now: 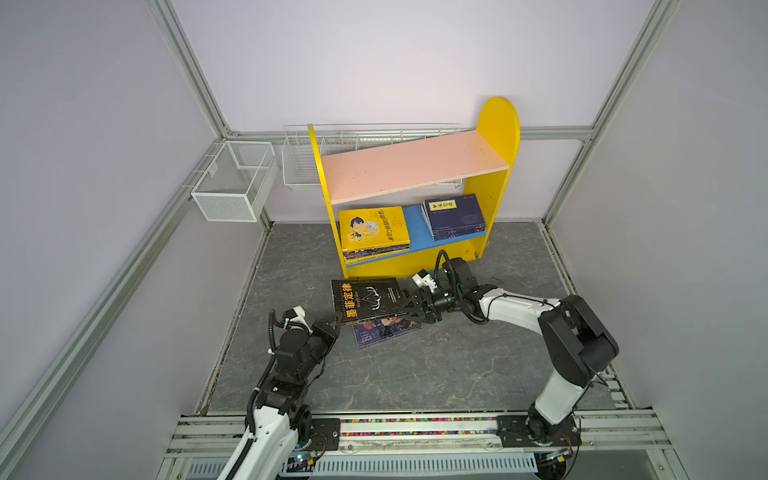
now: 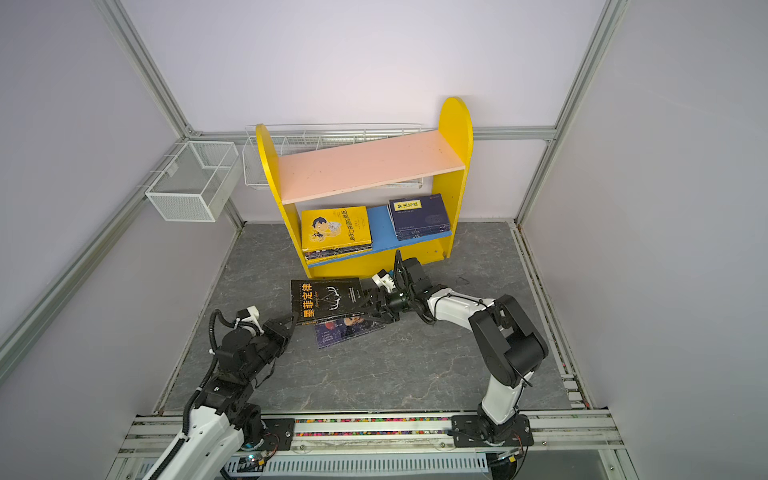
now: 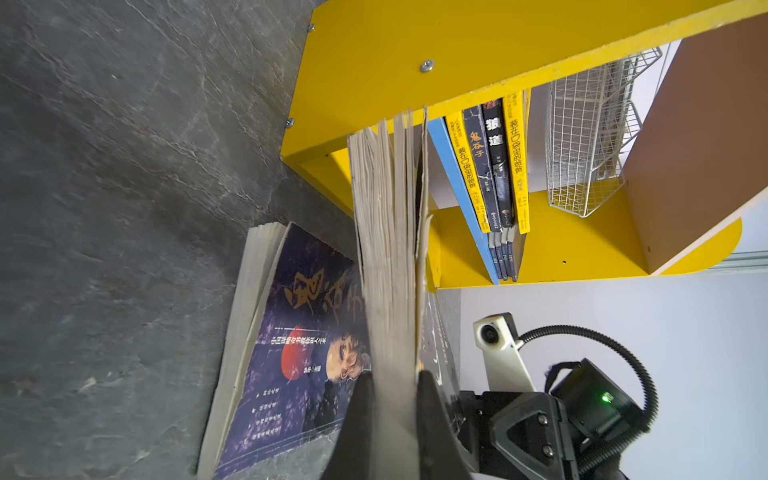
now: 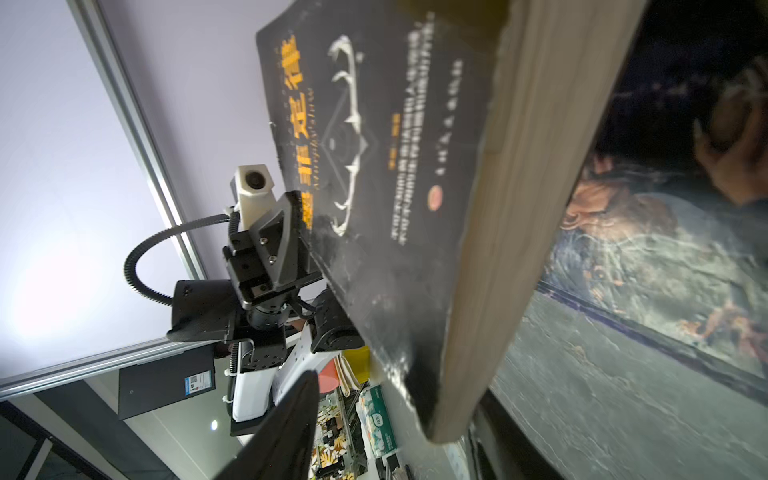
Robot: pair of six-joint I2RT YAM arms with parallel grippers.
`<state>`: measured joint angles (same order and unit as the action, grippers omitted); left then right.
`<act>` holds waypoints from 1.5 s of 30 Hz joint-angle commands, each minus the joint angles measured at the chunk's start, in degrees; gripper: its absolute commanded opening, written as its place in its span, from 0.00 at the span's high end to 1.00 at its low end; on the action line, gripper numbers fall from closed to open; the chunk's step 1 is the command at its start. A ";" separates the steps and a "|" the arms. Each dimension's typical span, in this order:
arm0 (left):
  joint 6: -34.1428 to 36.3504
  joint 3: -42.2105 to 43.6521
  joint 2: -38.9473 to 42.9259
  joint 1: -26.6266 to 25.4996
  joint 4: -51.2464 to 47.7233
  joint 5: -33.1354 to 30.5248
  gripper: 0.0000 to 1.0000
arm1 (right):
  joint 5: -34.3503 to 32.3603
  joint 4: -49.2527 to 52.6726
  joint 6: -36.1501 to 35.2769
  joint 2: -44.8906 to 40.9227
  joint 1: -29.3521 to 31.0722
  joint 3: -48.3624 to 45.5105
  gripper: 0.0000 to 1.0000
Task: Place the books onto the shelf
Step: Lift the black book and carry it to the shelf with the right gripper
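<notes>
Yellow-topped stack (image 1: 372,228) and navy stack (image 1: 455,216) are already laid on the blue lower board (image 1: 415,226) of the shelf (image 1: 496,137). Black book (image 1: 365,300) is clamped at its page edge by left gripper (image 3: 392,378) and held above purple book (image 1: 386,330), which is left on the floor (image 1: 415,374). Right gripper (image 1: 409,305) is set at the black book's opposite edge; its grip cannot be told.

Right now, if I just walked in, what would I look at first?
The bright yellow shelf with its pink board stands at the back, books stacked on its blue board. Just in front, the left fingers pinch a black book raised over a purple book on the floor.
</notes>
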<state>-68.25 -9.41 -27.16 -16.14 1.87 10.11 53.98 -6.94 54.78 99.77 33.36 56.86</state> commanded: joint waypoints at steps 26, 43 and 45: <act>-2.00 0.19 -2.82 -6.23 10.05 -5.08 1.00 | -8.19 -29.75 21.85 1.94 1.23 -2.32 0.83; -0.26 -4.93 -3.11 -6.19 -5.12 -9.83 0.38 | -3.23 -4.51 4.78 -20.14 -6.04 -3.69 0.93; -0.26 -4.85 -4.13 -6.26 -5.71 -9.94 0.38 | -2.51 -0.01 1.72 -22.25 -8.11 -0.54 0.93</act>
<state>-69.19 -12.88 -30.48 -22.17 -0.45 1.91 48.64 -11.27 63.53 81.95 27.46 51.18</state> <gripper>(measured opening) 0.622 0.160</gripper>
